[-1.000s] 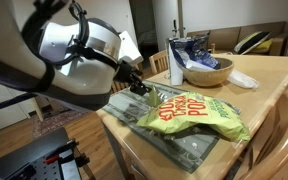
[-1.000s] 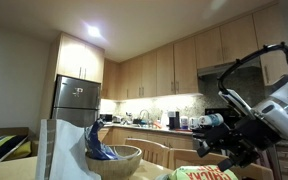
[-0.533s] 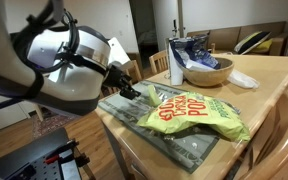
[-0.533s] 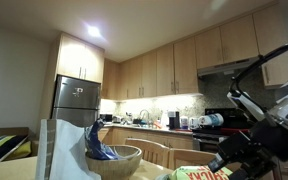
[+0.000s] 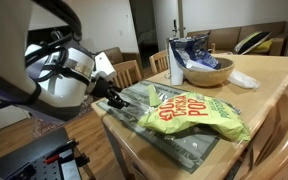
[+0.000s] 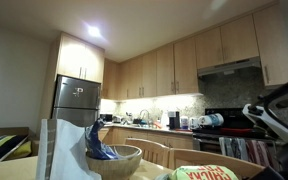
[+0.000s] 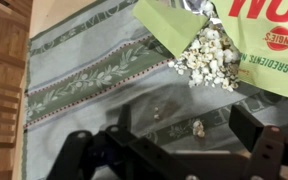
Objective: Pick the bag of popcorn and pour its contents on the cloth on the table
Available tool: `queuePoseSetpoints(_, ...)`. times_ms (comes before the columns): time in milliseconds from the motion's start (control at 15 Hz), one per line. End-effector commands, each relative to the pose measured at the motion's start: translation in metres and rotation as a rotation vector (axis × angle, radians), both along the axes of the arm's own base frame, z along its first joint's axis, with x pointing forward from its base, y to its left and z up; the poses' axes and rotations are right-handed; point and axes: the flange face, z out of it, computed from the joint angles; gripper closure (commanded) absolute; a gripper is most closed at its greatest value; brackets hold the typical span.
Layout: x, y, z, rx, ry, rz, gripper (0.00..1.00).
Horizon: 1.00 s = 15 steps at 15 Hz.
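The pincer (image 7: pixel 185 128) stands wide open, nothing between its jaws, hovering over the end of the grey-green cloth (image 7: pixel 84 75), apart from the bag of popcorn (image 7: pixel 259 40). The bag lies on its side on the cloth, mouth toward the pincer, with a small heap of popcorn (image 7: pixel 208 60) on the cloth at that mouth. The cloth covers part of the wooden table (image 5: pixel 274 75). I judge the pouring partly done; the next move calls for gripping the bag's open end and tipping it. In an exterior view the bag of popcorn (image 5: pixel 189 115) shows orange-red lettering reading "POP"; smaller print is too fine to read.
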Motion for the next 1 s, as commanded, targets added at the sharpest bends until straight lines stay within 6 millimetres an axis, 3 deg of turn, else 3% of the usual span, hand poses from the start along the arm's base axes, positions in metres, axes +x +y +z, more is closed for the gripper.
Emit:
queuePoseSetpoints(0,-0.001,-0.002,-0.015,-0.032,0.015,-0.077,0.0)
queuePoseSetpoints(267,-0.004,-0.013,-0.033,-0.059,0.019,-0.188,0.0)
queuePoseSetpoints(667,0.005,-0.03,-0.042,-0.132,-0.045,-0.34,0.0)
queuePoseSetpoints(933,0.004,-0.029,-0.052,-0.184,-0.045,-0.376,0.0)
